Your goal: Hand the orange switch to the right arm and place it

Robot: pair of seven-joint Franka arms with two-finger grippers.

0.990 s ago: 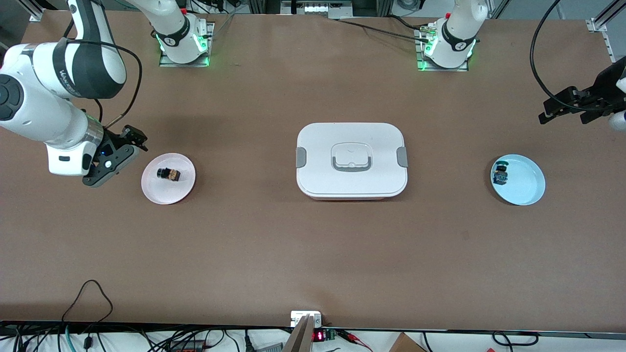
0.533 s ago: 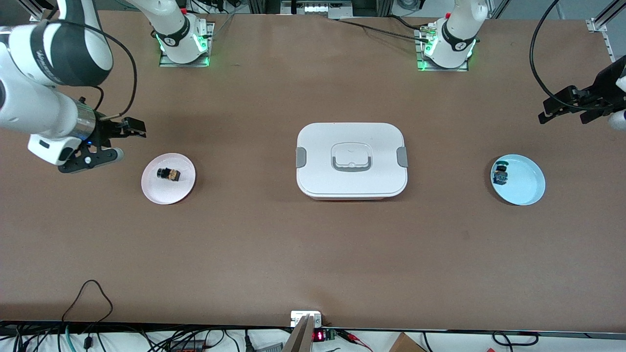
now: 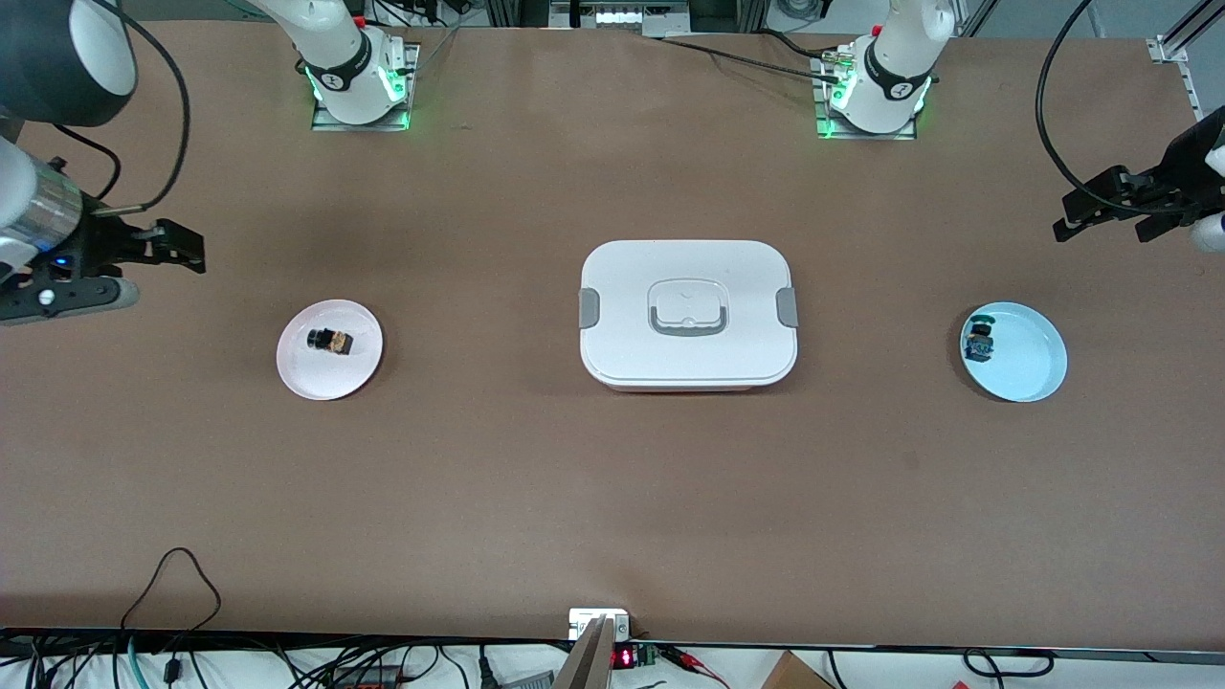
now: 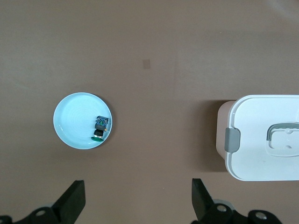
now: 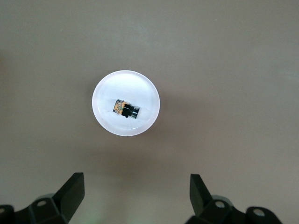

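Observation:
The orange switch (image 3: 330,340) lies on its side on a small pale pink plate (image 3: 330,383) toward the right arm's end of the table. In the right wrist view the orange switch (image 5: 125,109) rests on the plate (image 5: 140,88) well below the open, empty right gripper (image 5: 136,179). From the front, the right gripper (image 3: 139,275) hangs over bare table at that end, apart from the plate. The left gripper (image 3: 1077,215) waits open over the table's other end; the left gripper (image 4: 138,186) holds nothing.
A white lidded box (image 3: 687,313) with grey latches sits mid-table; its corner also shows as the box (image 4: 261,140). A light blue plate (image 3: 1029,368) toward the left arm's end holds a black part with blue-green detail (image 3: 979,340). Cables trail along the table's near edge.
The right arm has drawn its gripper away from the pink plate toward its own end of the table. The switch, plates and left arm have stayed put.

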